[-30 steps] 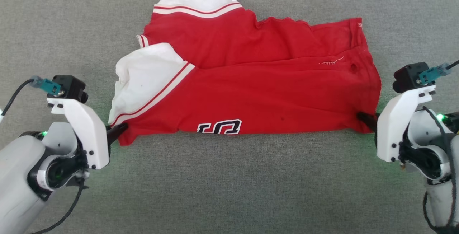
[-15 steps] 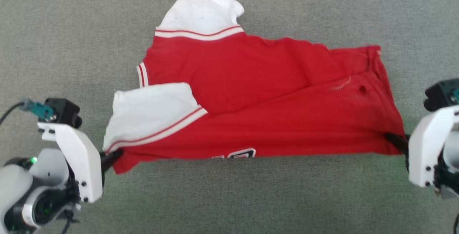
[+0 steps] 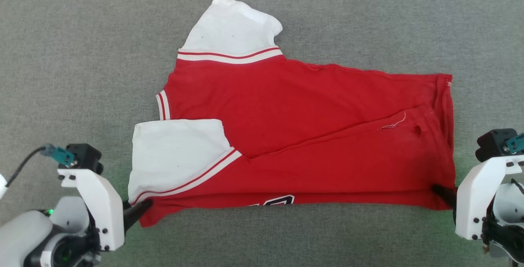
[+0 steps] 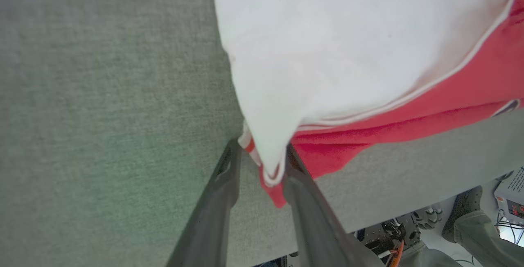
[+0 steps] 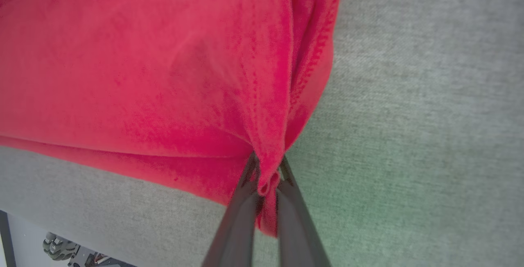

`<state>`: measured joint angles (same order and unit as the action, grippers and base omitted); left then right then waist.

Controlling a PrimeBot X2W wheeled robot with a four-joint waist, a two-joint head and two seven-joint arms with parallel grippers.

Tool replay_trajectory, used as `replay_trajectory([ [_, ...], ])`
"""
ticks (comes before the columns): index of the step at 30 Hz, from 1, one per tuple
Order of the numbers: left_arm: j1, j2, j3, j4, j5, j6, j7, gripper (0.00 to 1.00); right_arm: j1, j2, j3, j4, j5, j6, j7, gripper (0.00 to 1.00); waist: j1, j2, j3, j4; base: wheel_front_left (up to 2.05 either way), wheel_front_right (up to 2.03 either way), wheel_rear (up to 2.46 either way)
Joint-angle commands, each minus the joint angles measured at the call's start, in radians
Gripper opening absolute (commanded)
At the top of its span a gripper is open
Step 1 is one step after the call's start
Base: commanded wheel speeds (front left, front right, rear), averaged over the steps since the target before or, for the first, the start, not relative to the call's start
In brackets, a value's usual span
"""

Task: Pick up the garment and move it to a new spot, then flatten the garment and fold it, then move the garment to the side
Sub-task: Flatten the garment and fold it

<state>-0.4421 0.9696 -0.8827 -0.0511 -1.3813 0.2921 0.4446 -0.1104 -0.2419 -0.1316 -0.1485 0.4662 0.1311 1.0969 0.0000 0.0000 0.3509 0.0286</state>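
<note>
The garment [image 3: 307, 136], red with white sleeve panels and striped edging, lies spread on the grey table, folded lengthwise. A bit of black lettering [image 3: 278, 200] peeks out at its near edge. My left gripper [image 3: 141, 210] is at the near left corner. In the left wrist view its fingers [image 4: 223, 177] stand apart around the garment's [image 4: 348, 54] corner, which hangs loose between them. My right gripper [image 3: 441, 190] is at the near right corner. There its jaws [image 5: 268, 161] pinch a bunched fold of red garment [image 5: 143, 74].
The grey fabric tabletop [image 3: 82, 54] stretches wide on all sides of the cloth. Its front edge [image 4: 389, 201] runs just behind my grippers. Below it stand a person's leg and shoe [image 4: 466, 218] and some equipment [image 4: 511, 193].
The head camera has shifted. The garment has settled flatter and longer on the table, with most of the lettering tucked under. My left gripper's jaws have parted around the corner; the right grip holds.
</note>
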Motion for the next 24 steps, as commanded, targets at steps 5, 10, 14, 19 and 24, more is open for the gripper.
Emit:
replay_trajectory([
  [5,-0.041,0.029,0.025,0.017,0.004,-0.014,0.005,1.00,-0.016,0.002,0.007,-0.003,-0.003,-0.001,-0.066,1.00,0.0000,0.0000,-0.018,-0.015,0.00,0.00,0.00],
  [10,-0.097,0.123,0.060,-0.055,0.031,0.007,0.047,1.00,-0.018,0.032,-0.019,-0.086,0.000,-0.001,-0.163,1.00,0.0000,0.0000,-0.033,-0.051,0.00,0.00,0.00],
  [14,-0.166,0.161,0.079,-0.071,0.072,-0.008,0.073,1.00,-0.029,0.052,-0.012,-0.145,-0.016,-0.001,-0.263,1.00,0.0000,0.0000,-0.031,-0.092,0.00,0.00,0.00],
  [19,-0.281,0.137,0.098,-0.009,0.140,-0.075,0.070,1.00,-0.049,0.092,0.013,-0.187,-0.054,-0.001,-0.440,1.00,0.0000,0.0000,-0.017,-0.154,0.00,0.00,0.00],
  [24,-0.410,0.078,0.096,0.106,0.222,-0.171,0.064,1.00,-0.068,0.142,0.029,-0.190,-0.117,-0.001,-0.651,1.00,0.0000,0.0000,0.007,-0.219,0.00,0.00,0.00],
])
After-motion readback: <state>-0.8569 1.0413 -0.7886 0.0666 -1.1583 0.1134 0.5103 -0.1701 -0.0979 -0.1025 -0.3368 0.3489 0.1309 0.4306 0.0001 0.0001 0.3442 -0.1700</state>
